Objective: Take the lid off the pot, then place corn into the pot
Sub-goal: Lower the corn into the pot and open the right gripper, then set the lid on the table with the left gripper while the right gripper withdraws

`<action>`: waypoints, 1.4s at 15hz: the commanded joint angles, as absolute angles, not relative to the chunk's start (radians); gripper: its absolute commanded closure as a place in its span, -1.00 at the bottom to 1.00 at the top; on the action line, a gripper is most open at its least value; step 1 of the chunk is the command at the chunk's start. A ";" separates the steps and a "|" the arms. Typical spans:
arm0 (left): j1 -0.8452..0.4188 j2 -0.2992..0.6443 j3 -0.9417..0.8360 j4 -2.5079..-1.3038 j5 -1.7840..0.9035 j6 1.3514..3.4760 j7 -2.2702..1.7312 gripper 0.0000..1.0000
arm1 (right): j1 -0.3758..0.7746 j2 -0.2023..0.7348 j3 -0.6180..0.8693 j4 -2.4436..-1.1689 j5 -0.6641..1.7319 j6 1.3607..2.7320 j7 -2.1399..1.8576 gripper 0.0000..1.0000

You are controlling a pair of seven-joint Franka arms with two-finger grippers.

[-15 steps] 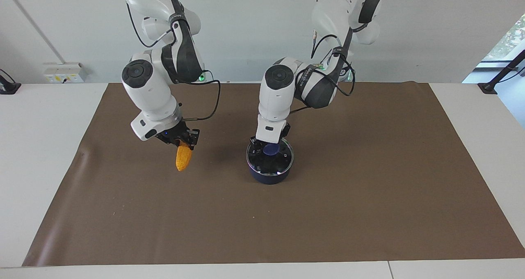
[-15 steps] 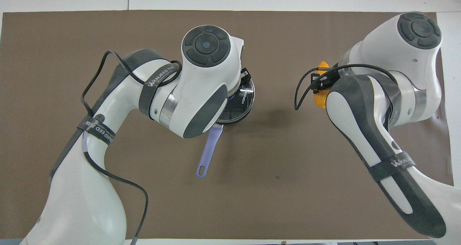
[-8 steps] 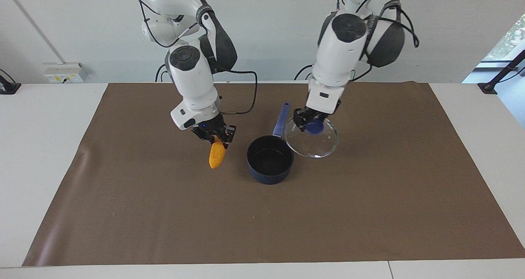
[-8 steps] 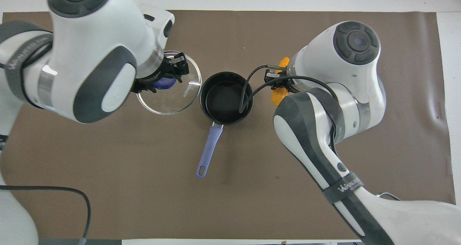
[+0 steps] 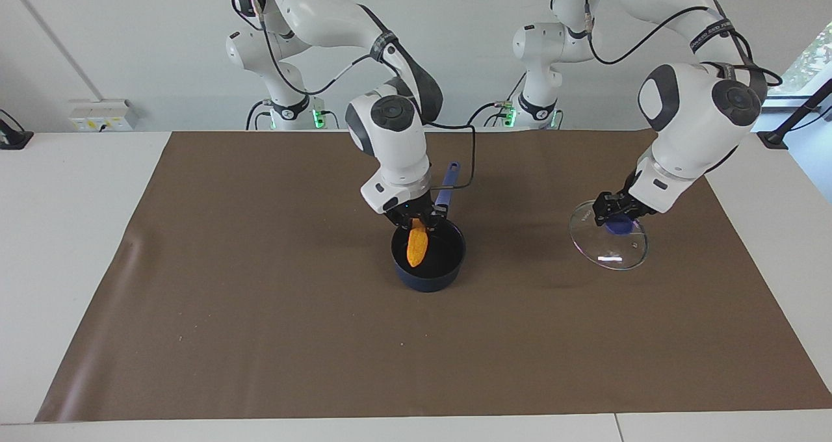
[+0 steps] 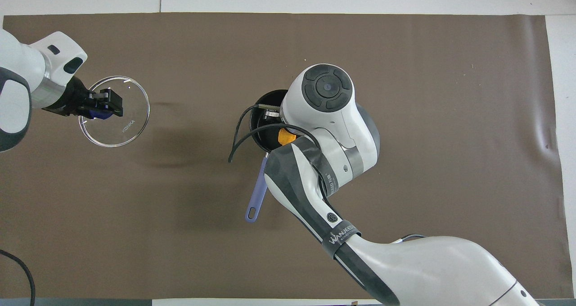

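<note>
The right gripper (image 5: 416, 223) hangs over the pot (image 5: 428, 259), clamped on the corn (image 5: 416, 247), whose tip dips inside; it should lower before releasing. The left gripper (image 5: 614, 218) grips the lid (image 5: 608, 244) by its knob, high over the mat (image 5: 260, 338) toward the left arm's end.

The corn cob (image 5: 416, 247) is orange-yellow against the black inside of the dark navy pot (image 5: 429, 276) — its long handle (image 6: 257, 193) a paler lavender blue. The clear glass lid (image 5: 611, 250) carries a deep blue knob (image 5: 622, 226). The table mat (image 5: 325, 338) is plain brown — the arms white and dark grey.
</note>
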State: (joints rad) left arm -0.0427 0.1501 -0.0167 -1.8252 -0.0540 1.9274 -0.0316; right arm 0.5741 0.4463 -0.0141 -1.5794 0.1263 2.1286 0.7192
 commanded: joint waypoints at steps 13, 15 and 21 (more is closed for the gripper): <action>0.028 0.051 -0.021 -2.240 -0.063 2.332 -0.074 1.00 | 0.551 0.474 -0.023 -1.508 0.008 2.094 0.718 -1.00; 0.025 0.054 -0.021 -2.240 -0.063 2.332 -0.127 1.00 | 0.502 0.419 -0.025 -1.512 0.002 2.015 0.655 -1.00; 0.015 0.055 -0.021 -2.240 -0.054 2.336 -0.273 1.00 | 0.310 0.226 -0.029 -1.519 -0.003 1.691 0.316 -1.00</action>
